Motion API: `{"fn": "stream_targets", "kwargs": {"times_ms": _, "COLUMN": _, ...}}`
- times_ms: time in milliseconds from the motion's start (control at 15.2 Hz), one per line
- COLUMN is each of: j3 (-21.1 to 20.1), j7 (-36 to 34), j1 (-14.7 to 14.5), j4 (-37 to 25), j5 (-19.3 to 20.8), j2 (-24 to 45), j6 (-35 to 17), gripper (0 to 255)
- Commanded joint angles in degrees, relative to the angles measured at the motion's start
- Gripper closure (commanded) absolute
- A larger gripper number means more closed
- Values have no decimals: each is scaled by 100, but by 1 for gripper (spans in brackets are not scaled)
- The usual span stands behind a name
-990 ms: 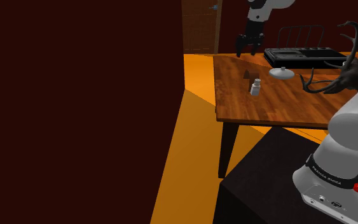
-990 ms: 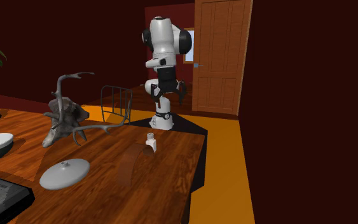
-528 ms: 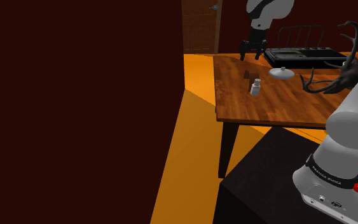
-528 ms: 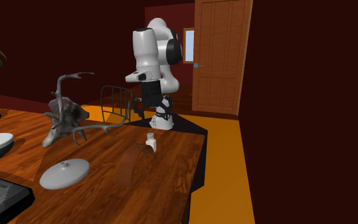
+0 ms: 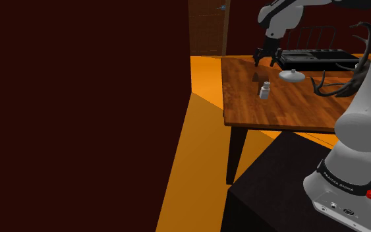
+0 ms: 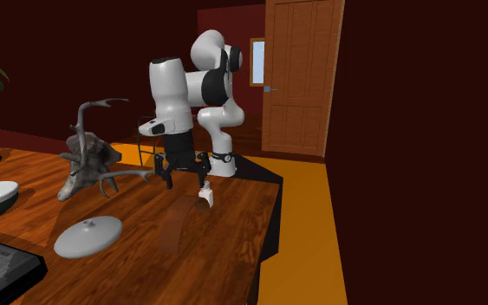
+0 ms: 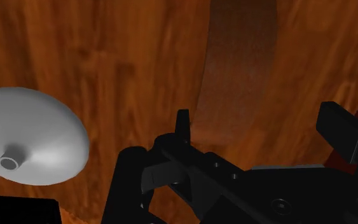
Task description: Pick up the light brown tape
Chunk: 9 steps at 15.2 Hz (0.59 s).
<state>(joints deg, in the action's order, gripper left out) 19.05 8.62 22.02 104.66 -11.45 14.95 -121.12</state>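
Wrist view: the tape (image 7: 236, 70) shows as a brown band, close in colour to the wooden table (image 7: 120, 44) it stands on, running away under the gap between the fingers. In the second exterior view it is a roll standing on its edge (image 6: 179, 223), near the table's right-hand edge, with a small white bottle (image 6: 205, 192) just beyond it and a grey lid (image 6: 88, 236) well off to that view's left. The gripper (image 6: 184, 176) hangs above the table over the far side of the roll, close to the bottle, its fingers spread wide with nothing between them that they touch. In the shoulder view it sits above the dark roll (image 5: 256, 78). I judge the tape to be light and fairly stiff, a hoop that will not crush easily but may roll or tip over if nudged on its curved face. The safest hold looks to be at the top of the arch, one finger on each flat side, so the squeeze goes across the band's width. An antler ornament (image 6: 90, 160) stands clear of this.
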Motion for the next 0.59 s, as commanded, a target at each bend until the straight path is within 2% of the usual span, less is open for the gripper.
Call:
{"fn": "stream_targets", "kwargs": {"times_ms": 0, "j3": 4, "j7": 29, "j1": 36, "j4": 10, "j5": -56, "j2": 111, "j6": -105, "gripper": 0}}
{"fn": "stream_targets", "kwargs": {"times_ms": 462, "j3": -33, "j7": 123, "j1": 57, "j4": 202, "j5": -166, "j2": 297, "j6": -467, "gripper": 0}}
{"fn": "stream_targets", "kwargs": {"times_ms": 528, "j3": -35, "j7": 117, "j1": 54, "j4": 195, "j5": -166, "j2": 301, "j6": -464, "gripper": 255}}
